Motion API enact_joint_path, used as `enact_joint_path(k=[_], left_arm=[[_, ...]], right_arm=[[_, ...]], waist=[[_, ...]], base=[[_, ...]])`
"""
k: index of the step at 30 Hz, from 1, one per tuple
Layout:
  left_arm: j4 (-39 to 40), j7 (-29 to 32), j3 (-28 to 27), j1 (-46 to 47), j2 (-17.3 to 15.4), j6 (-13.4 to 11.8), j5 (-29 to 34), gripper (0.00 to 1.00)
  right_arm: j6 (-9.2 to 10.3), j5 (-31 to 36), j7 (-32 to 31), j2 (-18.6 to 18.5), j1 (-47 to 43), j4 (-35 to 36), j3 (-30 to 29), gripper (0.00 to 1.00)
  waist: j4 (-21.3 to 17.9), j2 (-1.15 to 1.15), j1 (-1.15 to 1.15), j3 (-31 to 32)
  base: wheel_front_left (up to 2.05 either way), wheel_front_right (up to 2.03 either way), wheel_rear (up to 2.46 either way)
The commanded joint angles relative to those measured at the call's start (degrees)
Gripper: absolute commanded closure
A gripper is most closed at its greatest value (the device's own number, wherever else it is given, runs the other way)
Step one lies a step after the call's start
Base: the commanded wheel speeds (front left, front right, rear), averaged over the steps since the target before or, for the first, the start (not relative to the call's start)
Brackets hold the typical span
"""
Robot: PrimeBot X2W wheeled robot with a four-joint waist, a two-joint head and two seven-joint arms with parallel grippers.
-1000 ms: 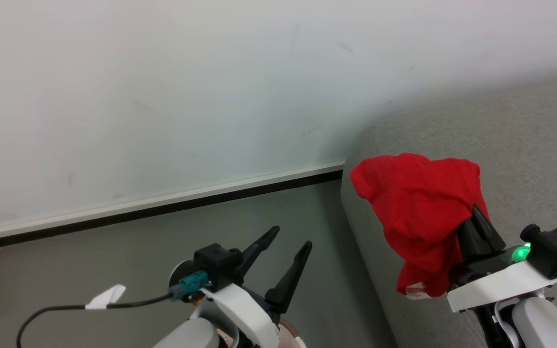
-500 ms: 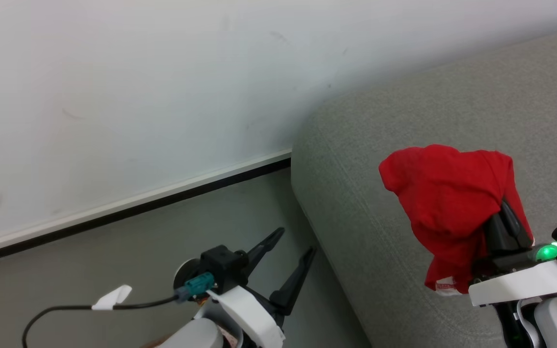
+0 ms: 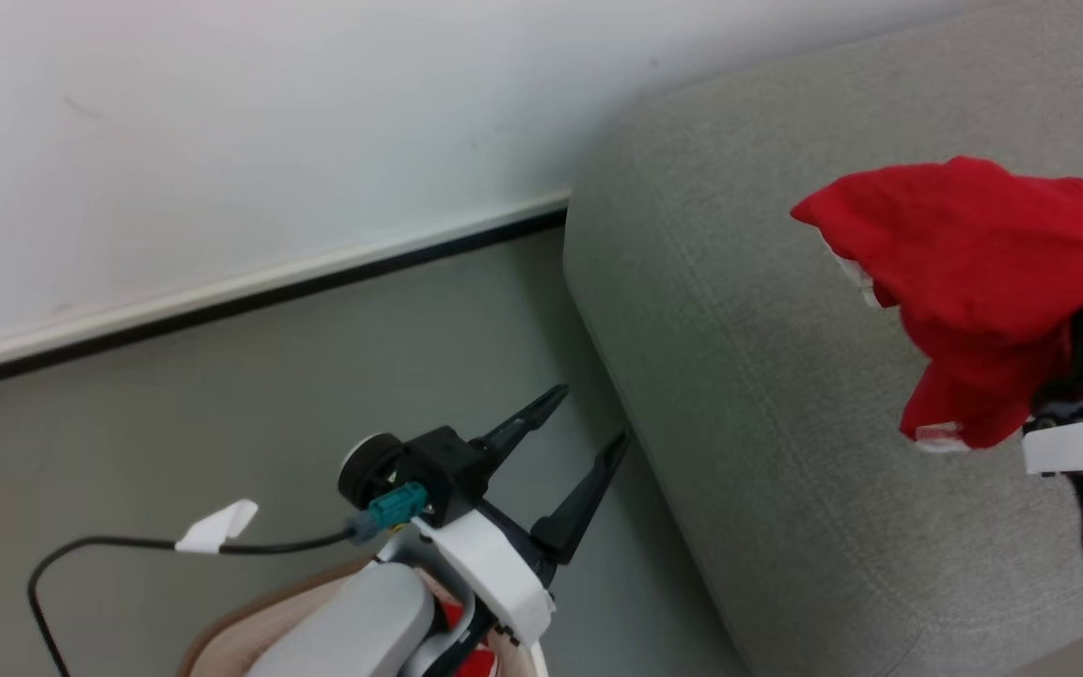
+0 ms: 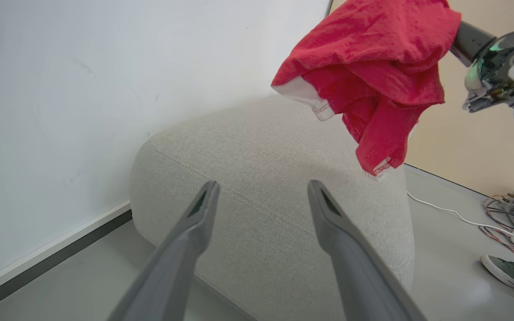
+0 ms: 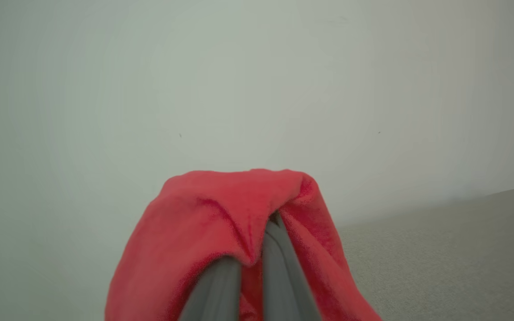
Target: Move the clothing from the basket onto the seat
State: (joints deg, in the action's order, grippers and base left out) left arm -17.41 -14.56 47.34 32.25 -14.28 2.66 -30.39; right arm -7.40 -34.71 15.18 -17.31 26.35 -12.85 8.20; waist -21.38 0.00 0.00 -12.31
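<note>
Left end effector (image 3: 590,414) spread, empty, basket (image 3: 212,632) right under it with more red inside. Seat (image 3: 739,329) is ahead of it and below the right one. Right end effector (image 5: 259,258) pinching clothing (image 3: 974,254), which is draped over its fingers (image 5: 279,276) and hangs above the seat. Advice: lower till the fabric touches, open, pull straight back to avoid snagging.

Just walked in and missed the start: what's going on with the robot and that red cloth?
The robot's right gripper is shut on a red garment, which drapes over it and hangs in the air above the grey sofa, not yet set down. The left gripper is open and empty, over the floor beside the sofa's corner. The basket sits below that gripper.
</note>
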Motion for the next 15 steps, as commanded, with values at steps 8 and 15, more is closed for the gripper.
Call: enact_joint_path(k=[8,15], left_arm=[[2.0,2.0,0.4,5.6,-1.1,0.1,2.4,0.0],[3.1,3.0,0.3,8.3,-2.3,-0.3,3.8,0.0]], right_arm=[[-0.18,-4.4,-0.1,-3.3,9.5,-5.9,-5.1,1.0],[-0.18,-6.9,-0.1,-6.5,16.6,-12.2,-9.2,1.0]], waist=[[5.0,0.0,0.0,-12.1],[8.0,0.0,0.0,-18.5]], base=[[0.0,0.0,0.0],[0.0,0.0,0.0]])
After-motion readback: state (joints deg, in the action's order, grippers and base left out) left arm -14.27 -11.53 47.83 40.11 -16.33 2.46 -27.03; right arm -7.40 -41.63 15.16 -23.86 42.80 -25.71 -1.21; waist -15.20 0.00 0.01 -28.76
